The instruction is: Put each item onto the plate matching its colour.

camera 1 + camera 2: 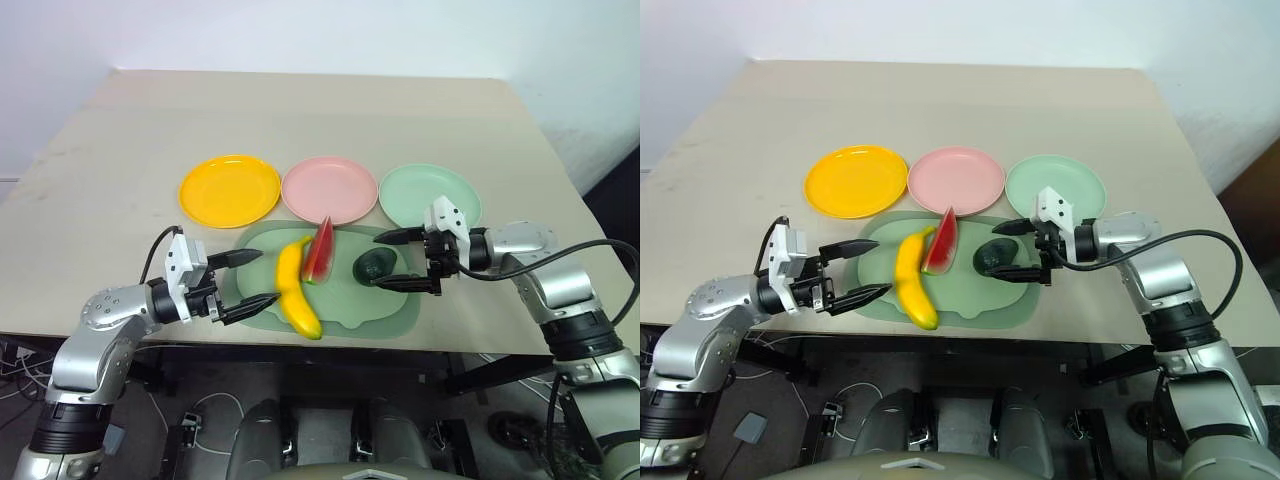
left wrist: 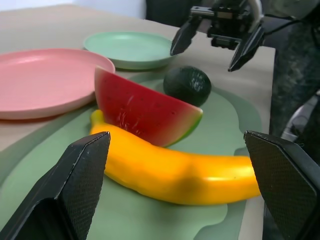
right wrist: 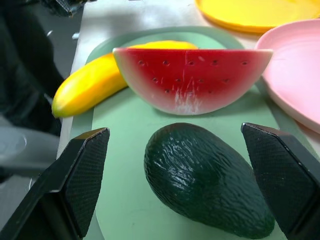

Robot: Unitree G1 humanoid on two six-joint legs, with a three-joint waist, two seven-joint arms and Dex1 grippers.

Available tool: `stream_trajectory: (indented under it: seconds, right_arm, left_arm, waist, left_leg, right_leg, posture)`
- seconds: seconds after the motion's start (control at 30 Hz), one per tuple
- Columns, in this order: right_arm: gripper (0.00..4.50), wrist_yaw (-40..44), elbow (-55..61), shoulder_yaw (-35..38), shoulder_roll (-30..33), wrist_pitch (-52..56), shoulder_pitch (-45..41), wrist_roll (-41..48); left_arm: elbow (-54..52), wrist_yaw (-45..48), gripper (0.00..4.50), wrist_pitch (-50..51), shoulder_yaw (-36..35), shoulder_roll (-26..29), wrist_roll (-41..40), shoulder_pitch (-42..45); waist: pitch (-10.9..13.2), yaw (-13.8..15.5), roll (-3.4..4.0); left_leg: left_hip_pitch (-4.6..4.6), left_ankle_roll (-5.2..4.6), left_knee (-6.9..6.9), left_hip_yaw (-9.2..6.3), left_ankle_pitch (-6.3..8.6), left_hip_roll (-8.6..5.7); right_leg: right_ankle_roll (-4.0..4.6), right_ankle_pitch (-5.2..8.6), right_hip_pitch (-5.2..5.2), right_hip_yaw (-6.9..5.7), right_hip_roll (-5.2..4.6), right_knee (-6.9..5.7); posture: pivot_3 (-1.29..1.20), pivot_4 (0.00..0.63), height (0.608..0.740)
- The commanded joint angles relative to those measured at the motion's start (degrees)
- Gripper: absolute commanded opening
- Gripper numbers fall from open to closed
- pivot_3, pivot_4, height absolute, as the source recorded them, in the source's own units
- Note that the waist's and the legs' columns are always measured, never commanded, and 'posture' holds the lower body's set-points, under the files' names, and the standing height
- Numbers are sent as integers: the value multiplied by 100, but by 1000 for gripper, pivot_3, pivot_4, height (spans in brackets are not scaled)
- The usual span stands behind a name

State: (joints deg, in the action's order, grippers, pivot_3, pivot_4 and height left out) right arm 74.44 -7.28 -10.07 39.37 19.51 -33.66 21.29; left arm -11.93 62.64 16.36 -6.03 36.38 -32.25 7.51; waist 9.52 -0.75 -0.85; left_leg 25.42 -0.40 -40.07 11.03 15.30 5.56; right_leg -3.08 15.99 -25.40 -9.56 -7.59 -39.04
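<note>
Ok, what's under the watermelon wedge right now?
The watermelon wedge stands on its rind on the pale green mat, leaning against the banana, beside the avocado. The mat directly beneath it is covered. No plate is under it.

Both arms are built of rounded silver-grey metal segments joined by black bands at the joints. Each wrist carries a white boxy block and a black mount. The left hand (image 1: 245, 277) and the right hand (image 1: 398, 258) each bear two black, tapering, pointed fingers (image 2: 75, 190) with a fine cross-hatched texture. A black cable loops beside each forearm.
</note>
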Motion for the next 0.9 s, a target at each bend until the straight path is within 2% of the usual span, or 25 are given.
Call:
stream_trajectory:
  seconds: [0.03, 0.3, 0.5, 0.7, 0.8, 0.9]
  right_arm:
    - [4473, 288, -350, -90, -89, -409, -332, -210]
    - [4473, 973, -2401, -542, -545, -2127, -1422, -1111]
    - [4473, 1449, -3219, -708, -678, -2961, -1763, -1520]
    - [4473, 1623, -3805, -693, -846, -3304, -2060, -1719]
    - [3913, 1581, -3903, -630, -915, -3269, -2117, -1744]
    - [3070, 1538, -3875, -592, -918, -3093, -2111, -1778]
  left_arm:
    - [-126, 169, 4500, -34, -1, 72, -103, 138]
    - [-139, 202, 4500, 84, -136, 95, -298, 162]
    - [-181, 165, 4500, 23, -157, 115, -268, 77]
    - [-278, 83, 4500, 15, -222, 135, -277, -62]
    - [-343, 29, 4500, 17, -205, 118, -275, -109]
    - [-399, -27, 4500, 31, -204, 106, -279, -141]
  waist:
    - [0, -2, 0]
    - [4, -32, 7]
    - [6, -14, 10]
    - [12, -37, 20]
    - [12, -34, 20]
    - [13, -20, 22]
  left_leg:
    - [0, 0, 0, 0, 0, 0]
    - [-2, 5, -1, 3, -4, -1]
    - [-2, 6, -4, 4, -6, -8]
    - [-2, 8, -4, 5, -7, -7]
    - [-3, 9, -5, 5, -8, -8]
    - [-2, 9, -5, 5, -8, -7]
  right_leg:
    - [0, 0, 0, 0, 0, 0]
    - [-1, 0, -1, 0, 3, -8]
    - [-2, 0, 0, 0, 3, -11]
    - [-2, 0, -2, 1, 4, -14]
    - [-2, 0, -1, 1, 5, -15]
    - [-2, 0, -1, 1, 4, -15]
  posture:
    - [0, 150, 695]
    - [0, 150, 695]
    - [0, 150, 695]
    - [0, 150, 695]
    - [0, 150, 695]
    - [0, 150, 695]
